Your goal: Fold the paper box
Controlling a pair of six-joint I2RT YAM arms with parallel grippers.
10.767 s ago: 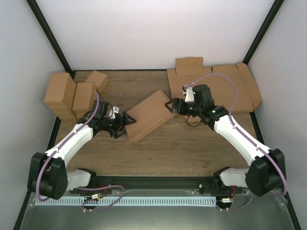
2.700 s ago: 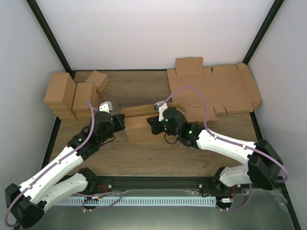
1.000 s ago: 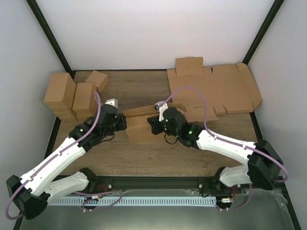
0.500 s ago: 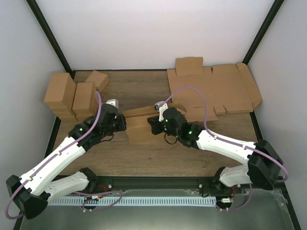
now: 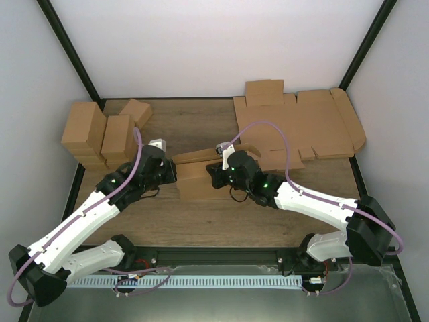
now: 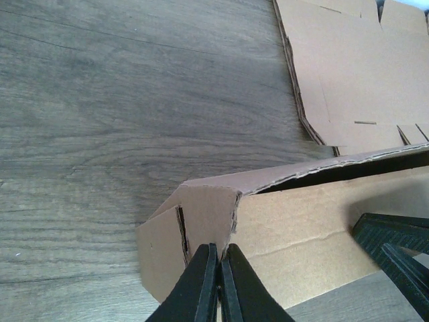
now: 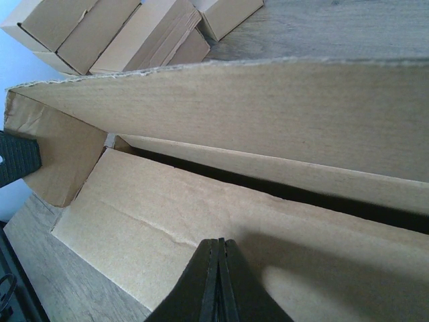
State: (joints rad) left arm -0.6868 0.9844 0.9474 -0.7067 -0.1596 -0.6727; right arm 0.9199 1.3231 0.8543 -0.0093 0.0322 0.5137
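The paper box [image 5: 195, 182] lies half folded at the middle of the table, a long brown trough with its far wall [image 7: 255, 114] leaning over the inside. My left gripper [image 5: 173, 173] is shut, its tips [image 6: 219, 249] pressed against the small end flap [image 6: 208, 215] at the box's left end. From the right side my right gripper [image 5: 214, 176] is also shut, tips [image 7: 219, 243] resting on the near panel [image 7: 154, 235]. Nothing shows between either pair of fingers. The right gripper's black fingers [image 6: 395, 245] show at the edge of the left wrist view.
A stack of flat die-cut cardboard sheets [image 5: 301, 124] lies at the back right, also seen in the left wrist view [image 6: 362, 74]. Several small folded cartons [image 5: 100, 131] stand at the back left, and they show in the right wrist view [image 7: 127, 30]. Black frame posts rise at both back corners.
Nothing visible has moved in the last second. Compared with the oldest frame, the box has gone from a slanted open sheet to a trough lying crosswise, and both grippers have closed in on it.
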